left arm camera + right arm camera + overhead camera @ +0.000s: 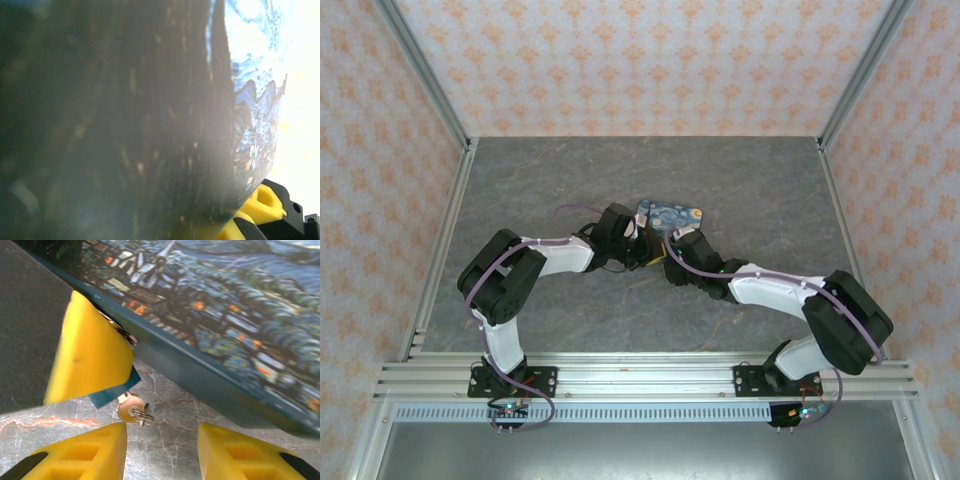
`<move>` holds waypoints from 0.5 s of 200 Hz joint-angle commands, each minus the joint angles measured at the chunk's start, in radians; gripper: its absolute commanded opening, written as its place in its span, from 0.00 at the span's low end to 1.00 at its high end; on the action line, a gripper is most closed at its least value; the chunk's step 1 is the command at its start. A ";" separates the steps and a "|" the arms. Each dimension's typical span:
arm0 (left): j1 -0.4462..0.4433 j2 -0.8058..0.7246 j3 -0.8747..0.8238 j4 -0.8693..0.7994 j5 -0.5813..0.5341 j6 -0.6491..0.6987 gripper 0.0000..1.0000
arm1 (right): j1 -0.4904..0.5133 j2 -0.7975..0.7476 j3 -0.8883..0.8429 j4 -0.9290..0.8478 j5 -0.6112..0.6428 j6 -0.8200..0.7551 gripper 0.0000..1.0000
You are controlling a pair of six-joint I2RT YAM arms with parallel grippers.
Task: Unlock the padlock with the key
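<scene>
**Item 1. Table [620, 170].** Grey, marbled top. You had both arms reaching in to meet near its middle.

**Item 2. Printed case [670, 212].** Flat, with a blue night-sky painting on its face and a teal edge. It lay at the centre of the table, just beyond both grippers. In your left wrist view it showed as a bright blue patch [255, 75] beside a dark blur.

**Item 3. Left gripper [638, 238].** It was closed, at the case's near left corner. You could not tell what, if anything, it held. One yellow finger [90, 355], by its position this gripper's, pressed against the teal edge.

**Item 4. Metal fitting [127, 335].** Small and silver, it sat on the case's edge, touching that finger. It was too hidden for you to tell what it was.

**Item 5. Key [131, 410].** Brass-coloured, with a small ring through its head. It lay flat on the table just below the case's edge, under the tip of a teal tag [111, 394].

**Item 6. Right gripper [161, 427].** Its yellow fingers [80, 455] stood apart and gripped nothing. The key lay just beyond the tip of the finger on the left of your view, not clearly touching it.
</scene>
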 commanded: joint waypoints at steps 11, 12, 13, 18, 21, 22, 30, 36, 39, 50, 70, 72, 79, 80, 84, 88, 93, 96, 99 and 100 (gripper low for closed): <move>0.004 -0.015 0.015 -0.058 0.059 -0.010 0.00 | 0.017 0.040 0.043 -0.005 0.024 -0.026 0.40; 0.004 -0.015 0.015 -0.058 0.059 -0.010 0.00 | 0.017 0.041 0.043 -0.005 0.025 -0.026 0.40; 0.004 -0.015 0.015 -0.058 0.059 -0.010 0.00 | 0.017 0.042 0.044 -0.004 0.025 -0.026 0.40; 0.003 -0.015 0.015 -0.058 0.059 -0.010 0.00 | 0.017 0.046 0.046 -0.002 0.025 -0.024 0.40; 0.004 -0.015 0.015 -0.058 0.059 -0.010 0.00 | 0.017 0.049 0.047 -0.001 0.026 -0.025 0.40; 0.004 -0.014 0.015 -0.058 0.059 -0.010 0.00 | 0.016 0.049 0.047 -0.002 0.028 -0.025 0.40; 0.003 -0.014 0.015 -0.058 0.059 -0.010 0.00 | 0.017 0.056 0.049 -0.001 0.034 -0.023 0.40; 0.003 -0.013 0.015 -0.058 0.059 -0.010 0.00 | 0.017 0.061 0.053 0.000 0.038 -0.021 0.40; 0.004 -0.013 0.015 -0.058 0.059 -0.010 0.00 | 0.017 0.065 0.054 0.000 0.040 -0.021 0.40; 0.004 -0.011 0.015 -0.058 0.059 -0.009 0.00 | 0.017 0.072 0.058 0.003 0.048 -0.018 0.38; 0.004 -0.007 0.015 -0.056 0.060 -0.010 0.00 | 0.017 0.087 0.068 0.008 0.057 -0.015 0.36; 0.004 -0.007 0.015 -0.056 0.060 -0.010 0.00 | 0.017 0.089 0.070 0.007 0.058 -0.016 0.35; 0.004 -0.006 0.015 -0.057 0.060 -0.010 0.00 | 0.017 0.093 0.072 0.010 0.064 -0.012 0.34; 0.004 -0.006 0.015 -0.056 0.060 -0.010 0.00 | 0.017 0.093 0.073 0.010 0.065 -0.011 0.34; 0.003 -0.006 0.015 -0.056 0.060 -0.010 0.00 | 0.017 0.096 0.074 0.009 0.070 -0.011 0.33; 0.004 -0.006 0.015 -0.056 0.061 -0.010 0.00 | 0.017 0.098 0.076 0.010 0.073 -0.010 0.32; 0.004 -0.005 0.015 -0.056 0.060 -0.010 0.00 | 0.017 0.100 0.078 0.011 0.076 -0.009 0.32; 0.004 -0.006 0.015 -0.057 0.059 -0.010 0.00 | 0.017 0.101 0.079 0.011 0.078 -0.009 0.32; 0.004 -0.006 0.015 -0.056 0.061 -0.009 0.00 | 0.017 0.102 0.081 0.011 0.080 -0.008 0.31; 0.004 -0.006 0.015 -0.056 0.062 -0.009 0.00 | 0.017 0.103 0.082 0.012 0.081 -0.008 0.31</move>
